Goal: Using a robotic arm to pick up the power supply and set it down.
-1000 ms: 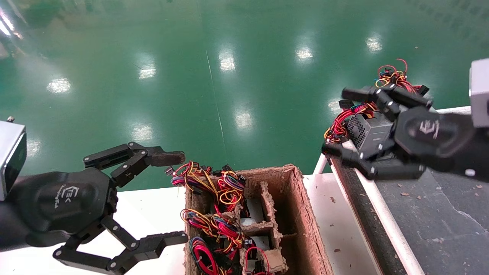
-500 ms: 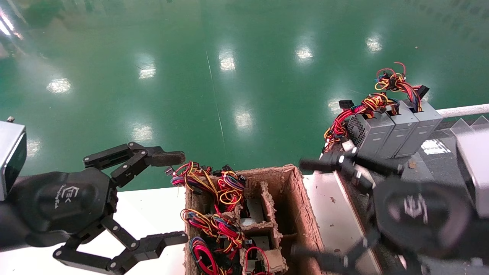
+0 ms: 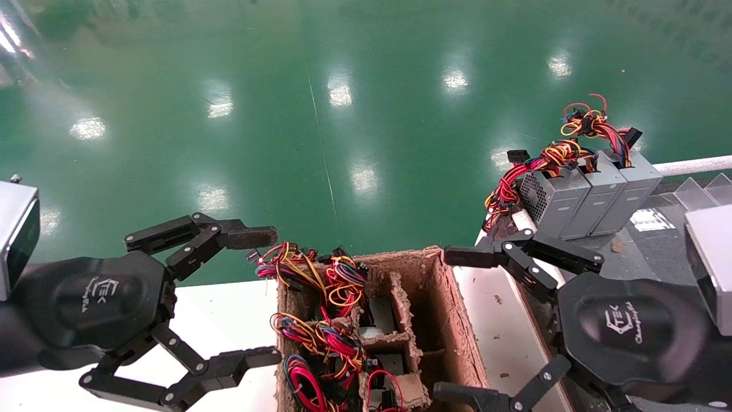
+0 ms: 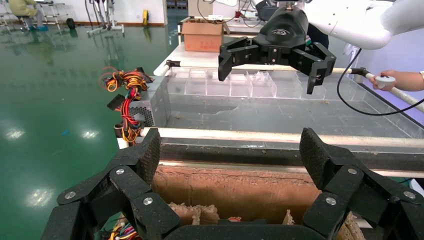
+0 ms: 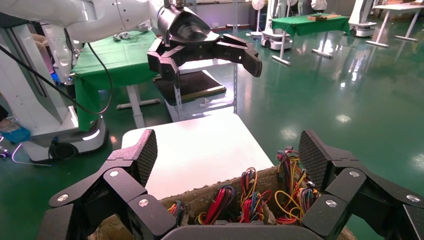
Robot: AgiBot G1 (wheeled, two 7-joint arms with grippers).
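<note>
Grey sheet-metal power supply (image 3: 552, 203) with perforated vent face and knotted red-yellow wires, upper right of frame, standing on dark conveyor surface (image 3: 657, 240) as leftmost of three like boxes; released since a second ago, so set-down judged complete. Black right gripper (image 3: 466, 323), fingers spread wide and empty, now withdrawn to lower right, over brown pulp-fibre tray (image 3: 457, 320) of wired units. Black left gripper (image 3: 260, 294), lower left, likewise spread, idle, unmoved.

Glossy floor, rough pulp, dull metal

Green floor (image 3: 343, 86) shines; pulp tray (image 3: 452, 320) is fibrous; power supply (image 3: 552, 200) is matt sheet-metal.
</note>
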